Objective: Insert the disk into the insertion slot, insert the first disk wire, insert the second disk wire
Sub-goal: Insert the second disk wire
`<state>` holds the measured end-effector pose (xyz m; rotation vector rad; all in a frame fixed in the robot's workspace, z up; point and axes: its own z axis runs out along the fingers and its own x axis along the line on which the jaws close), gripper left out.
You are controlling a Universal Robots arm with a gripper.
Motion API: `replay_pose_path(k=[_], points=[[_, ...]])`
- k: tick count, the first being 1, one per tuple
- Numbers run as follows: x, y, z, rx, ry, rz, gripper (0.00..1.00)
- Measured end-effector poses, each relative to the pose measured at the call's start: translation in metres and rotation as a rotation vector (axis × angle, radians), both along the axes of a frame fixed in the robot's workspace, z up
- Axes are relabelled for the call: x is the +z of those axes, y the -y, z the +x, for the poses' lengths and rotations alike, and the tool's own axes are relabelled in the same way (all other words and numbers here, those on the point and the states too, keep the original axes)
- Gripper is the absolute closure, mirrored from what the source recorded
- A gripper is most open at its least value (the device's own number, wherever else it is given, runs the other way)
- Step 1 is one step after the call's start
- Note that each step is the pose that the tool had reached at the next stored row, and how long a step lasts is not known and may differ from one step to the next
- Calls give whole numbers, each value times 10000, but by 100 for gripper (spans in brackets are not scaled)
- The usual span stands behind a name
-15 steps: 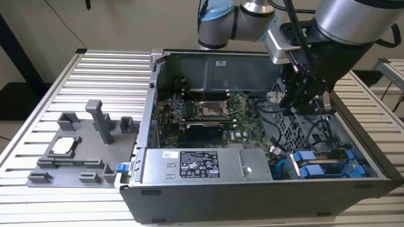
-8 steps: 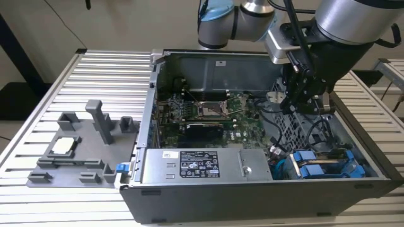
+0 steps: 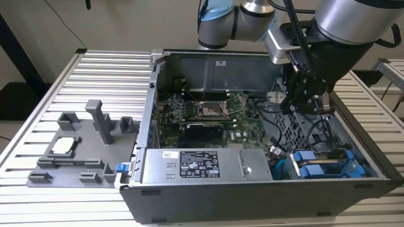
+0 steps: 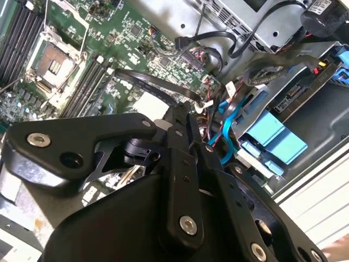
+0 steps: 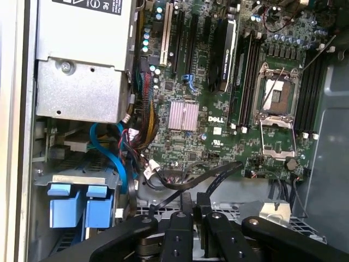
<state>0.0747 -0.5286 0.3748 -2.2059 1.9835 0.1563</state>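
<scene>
**Drive bay loaded, gripper down in the case on a wire**

Starting at the near edge in the exterior view: the open computer case point(image 3: 252, 203) lies on its side on the slatted metal table point(image 3: 107, 66). Along the case's near wall sits the silver power supply point(image 3: 196, 165), and right beside it, at about 4 o'clock in the case, is the drive bay. Two blue drive carriers point(image 3: 313, 171) are slotted in there side by side. The disk is one of that pair, seated in the bay, but we honestly can't tell which. Light blue cables point(image 5: 112, 158) loop up between the bay and the power supply.

Next back is the green motherboard point(image 3: 208, 113), filling the middle of the case with its bare processor socket point(image 5: 278, 103).

The gripper point(image 3: 294, 106) hangs inside the case at about 2 o'clock, above the perforated metal beyond the bay. In both wrist views its fingers point(image 5: 180, 224) are drawn almost together, with just a sliver between them, and a black wire point(image 5: 218, 173) curves off the board edge straight down into that pinch, so it looks clamped on the wire.

Over at 9 o'clock, right beside the case, a grey plastic fixture point(image 3: 75, 151) sits on the table.
</scene>
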Motion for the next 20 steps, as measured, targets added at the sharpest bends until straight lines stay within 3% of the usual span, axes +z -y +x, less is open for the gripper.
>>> replay_pose_path(k=[11,20], points=[[1,16,16,-1,-17,-12,84],[-3,206,179,0,-260,-10,84]])
